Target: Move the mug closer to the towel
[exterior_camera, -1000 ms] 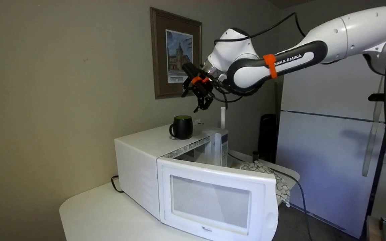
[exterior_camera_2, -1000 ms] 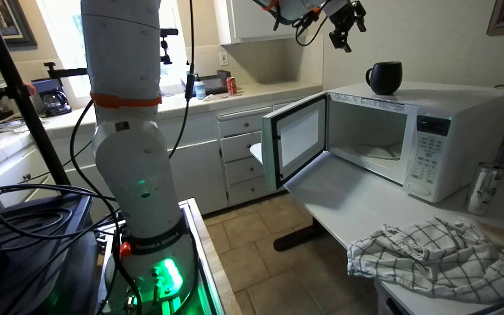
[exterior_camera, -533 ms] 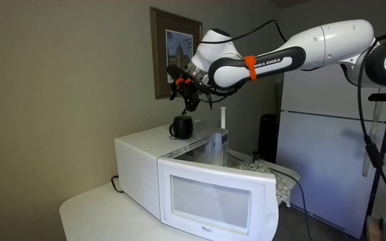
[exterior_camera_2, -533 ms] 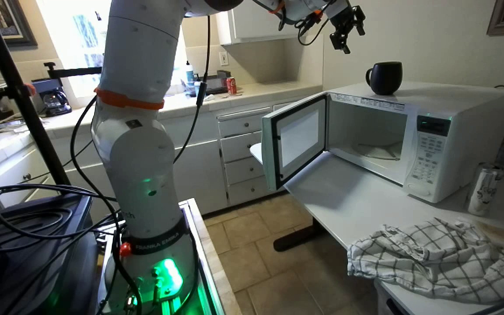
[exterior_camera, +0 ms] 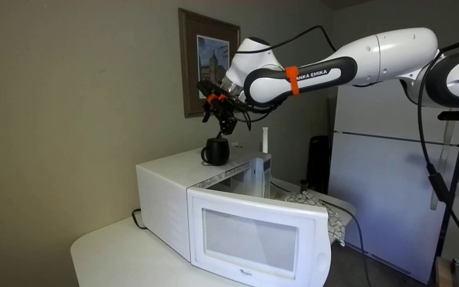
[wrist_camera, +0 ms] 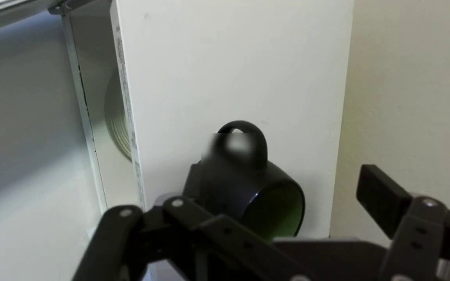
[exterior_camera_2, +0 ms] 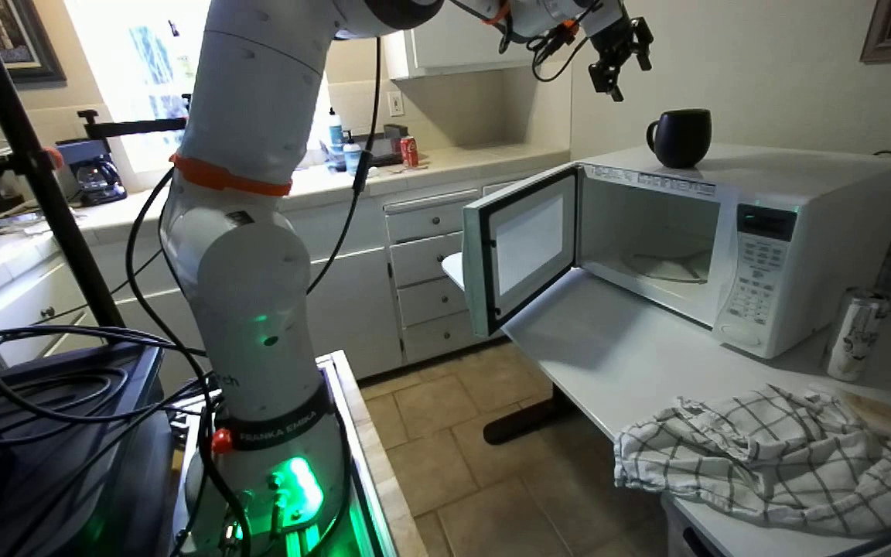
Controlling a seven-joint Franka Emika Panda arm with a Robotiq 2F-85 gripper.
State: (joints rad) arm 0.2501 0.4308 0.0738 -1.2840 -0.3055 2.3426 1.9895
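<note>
The dark mug (exterior_camera: 216, 152) stands upright on top of the white microwave (exterior_camera: 163, 211); it also shows in an exterior view (exterior_camera_2: 681, 139). In the wrist view the mug (wrist_camera: 229, 187) shows its handle and green inside, partly covered by a finger. My gripper (exterior_camera: 212, 127) is open and empty, tilted, just above the mug. A gap between gripper (exterior_camera_2: 632, 82) and mug shows in an exterior view. In the wrist view the mug lies between the spread fingers, closer to the left one. The checked towel (exterior_camera_2: 770, 456) lies crumpled on the table's front corner, partly hidden in an exterior view (exterior_camera: 335, 223).
The microwave door (exterior_camera: 253, 239) stands open and sticks out over the table (exterior_camera_2: 646, 363). A can (exterior_camera_2: 855, 336) stands beside the microwave near the towel. A wall with a framed picture (exterior_camera: 209, 63) is behind the microwave. A white fridge (exterior_camera: 389, 179) stands farther back.
My gripper has moved left in an exterior view to over the mug, and has come slightly lower. It stays open. The mug, towel and microwave have not moved.
</note>
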